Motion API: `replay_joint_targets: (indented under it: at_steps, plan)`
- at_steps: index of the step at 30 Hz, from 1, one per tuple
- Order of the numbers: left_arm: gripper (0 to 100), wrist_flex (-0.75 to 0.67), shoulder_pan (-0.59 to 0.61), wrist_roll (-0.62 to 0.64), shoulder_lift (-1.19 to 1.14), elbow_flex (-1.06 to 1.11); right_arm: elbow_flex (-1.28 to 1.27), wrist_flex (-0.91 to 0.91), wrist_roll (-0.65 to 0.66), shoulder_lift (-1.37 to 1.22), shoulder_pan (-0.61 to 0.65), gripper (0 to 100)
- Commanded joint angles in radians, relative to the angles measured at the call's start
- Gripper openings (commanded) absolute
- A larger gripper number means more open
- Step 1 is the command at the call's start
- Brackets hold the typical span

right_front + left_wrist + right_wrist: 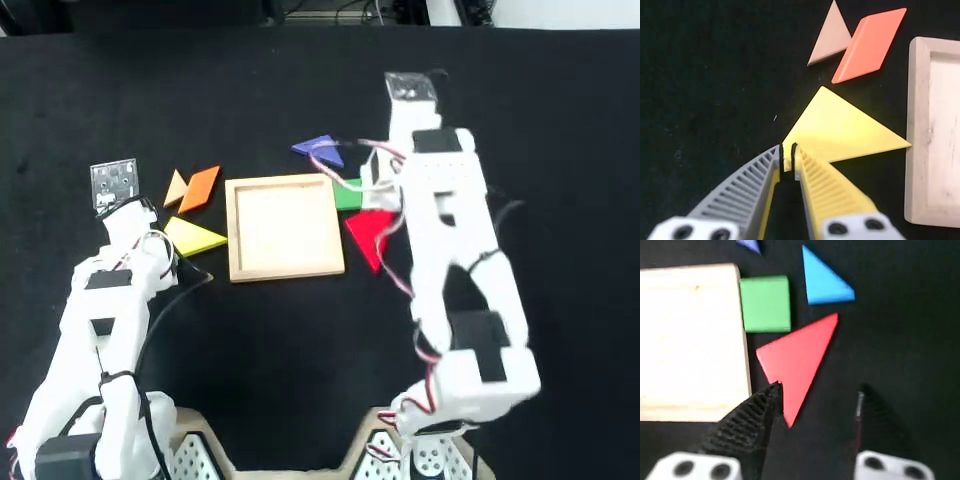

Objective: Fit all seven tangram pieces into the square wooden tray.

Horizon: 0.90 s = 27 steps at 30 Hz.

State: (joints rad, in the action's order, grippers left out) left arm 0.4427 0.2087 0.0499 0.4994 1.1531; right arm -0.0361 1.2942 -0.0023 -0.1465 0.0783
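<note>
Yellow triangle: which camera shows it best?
The left wrist view: the yellow triangle lies whole and close up, one corner between the tips of the left gripper. The high view shows it from farther off, beside the tray.

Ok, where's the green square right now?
In the high view the green square lies flat just outside the right edge of the wooden tray, with the red triangle next to it on the side nearer the arm bases.
</note>
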Motion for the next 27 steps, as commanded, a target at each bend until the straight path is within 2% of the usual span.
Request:
replay_joint_targets:
  at_steps: [1,2,3,6,11,17,23,27]
  plan:
    - [6,-0.015,0.004,0.008,0.011,-0.007,0.157,-0.035,0.135,-0.084,0.015,8.2]
    - [6,-0.015,0.004,0.008,0.011,-0.007,0.179,-0.052,0.143,-0.116,0.011,2.1]
    - [6,-0.015,0.004,0.008,0.011,-0.007,0.197,-0.06,0.146,-0.148,0.011,0.9]
    - [6,-0.017,0.004,0.008,0.009,-0.007,0.237,-0.064,0.149,-0.245,0.006,7.7]
    - [6,-0.02,0.004,0.008,0.005,-0.007,0.309,-0.064,0.149,-0.372,-0.023,0.8]
    - [6,-0.021,0.004,0.008,0.003,-0.007,0.374,-0.06,0.161,-0.458,-0.072,1.8]
    - [6,-0.021,0.004,0.008,0.003,-0.007,0.364,-0.054,0.385,-0.496,-0.123,1.8]
    - [6,-0.021,0.002,0.008,0.003,-0.007,0.374,0.069,0.512,-0.504,-0.176,1.8]
